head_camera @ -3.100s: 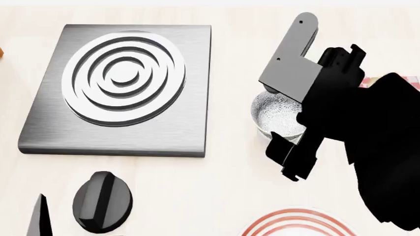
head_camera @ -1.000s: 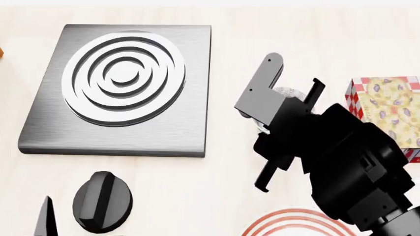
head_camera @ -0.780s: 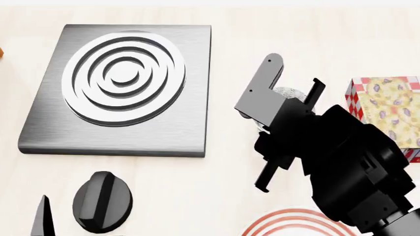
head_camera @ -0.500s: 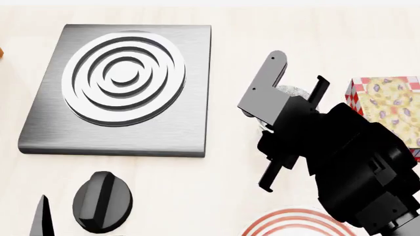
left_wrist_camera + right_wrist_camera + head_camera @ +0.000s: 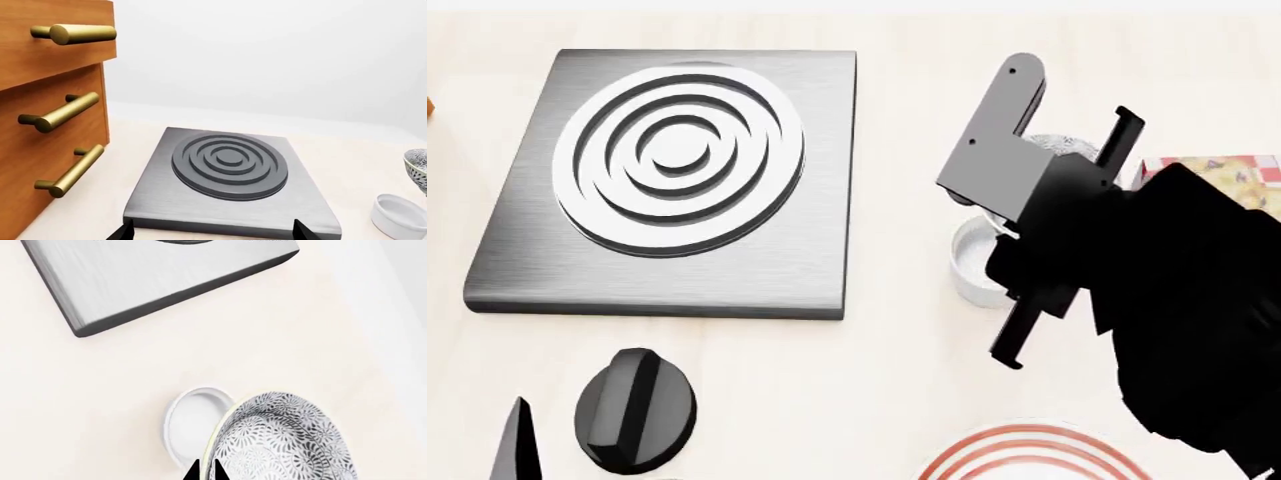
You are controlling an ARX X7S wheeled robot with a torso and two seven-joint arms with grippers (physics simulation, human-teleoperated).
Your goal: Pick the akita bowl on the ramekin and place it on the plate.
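Note:
My right gripper (image 5: 205, 472) is shut on the rim of the akita bowl (image 5: 280, 440), which is white with a dense black-grey pattern. The bowl hangs tilted, lifted off and beside the plain white ramekin (image 5: 189, 424). From the head camera, only a sliver of the bowl (image 5: 1057, 147) shows above the right arm. The ramekin (image 5: 972, 262) stands uncovered just below it. The red-ringed plate (image 5: 1030, 452) lies at the near edge, partly cut off. My left gripper (image 5: 212, 235) is open and holds nothing, low in front of the grey burner slab.
A grey burner slab (image 5: 674, 170) with raised rings fills the table's left half. Near me stands a black knob (image 5: 634, 410). A patterned red-and-yellow box (image 5: 1228, 172) sits at the right, behind the right arm. Wooden drawers (image 5: 47, 125) with brass handles stand to the left.
The right gripper has risen and moved away from me with the bowl. The ramekin, covered before, now shows with nothing on it. The left arm has stayed still.

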